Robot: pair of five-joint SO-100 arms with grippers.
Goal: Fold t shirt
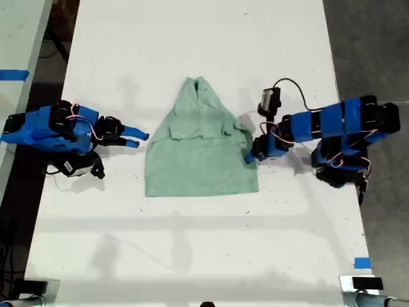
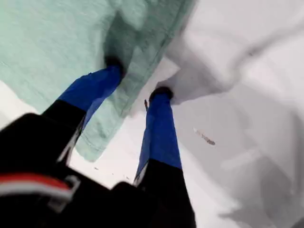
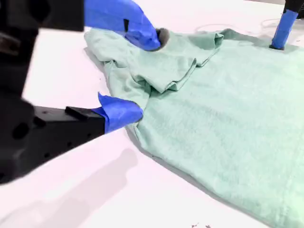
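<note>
Mid-surface (image 1: 192, 38), sleeves tucked in, the t shirt (image 1: 201, 150); first gripper (image 1: 252, 153) open astride its right edge in the exterior view, second gripper (image 1: 137, 139) open just left: best pinched low, both layers caught, before folding across.

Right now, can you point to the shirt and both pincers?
shirt (image 1: 201, 160): exterior view, middle of the body.
first pincer (image 2: 137, 78): first wrist view, between the tips.
second pincer (image 3: 145, 76): second wrist view, between the tips.

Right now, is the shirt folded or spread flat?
Partly folded. On the shirt, both sleeves lie turned in over the chest, while the lower body is still spread flat on the table.
</note>
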